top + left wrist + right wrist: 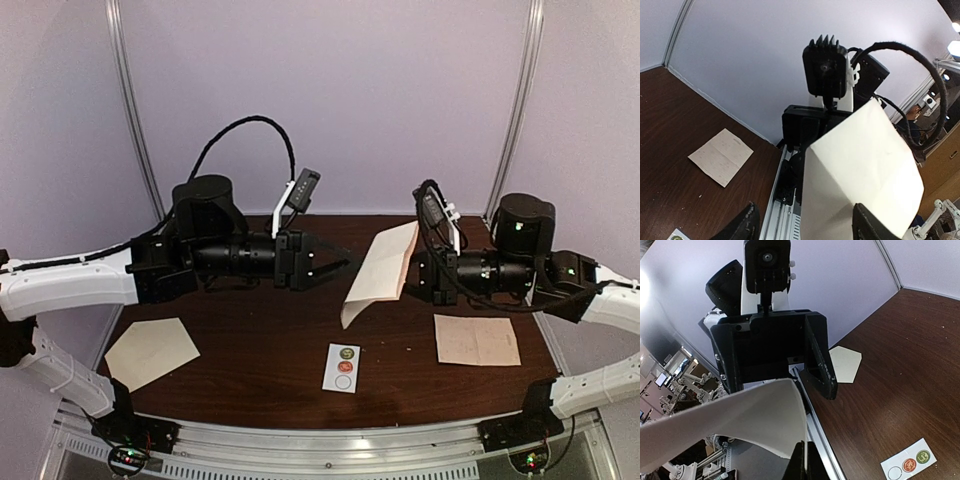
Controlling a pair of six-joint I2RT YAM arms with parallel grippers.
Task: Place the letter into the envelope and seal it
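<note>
My right gripper (418, 268) is shut on the edge of the cream envelope (385, 265) and holds it in the air above the middle of the table, flap hanging down. In the right wrist view the fingers (805, 462) pinch the curved envelope (740, 420). My left gripper (340, 264) is open and empty, level with the envelope's left edge. In the left wrist view its jaws (807, 227) stand wide apart with the envelope (865, 160) just ahead of them. The pinkish creased letter (477, 340) lies flat at the right, also seen in the left wrist view (721, 156).
A second cream five-sided paper (150, 350) lies flat at the front left, also in the right wrist view (845, 364). A small white sticker card (342, 367) lies near the front middle. A metal rail (300, 440) runs along the table's near edge.
</note>
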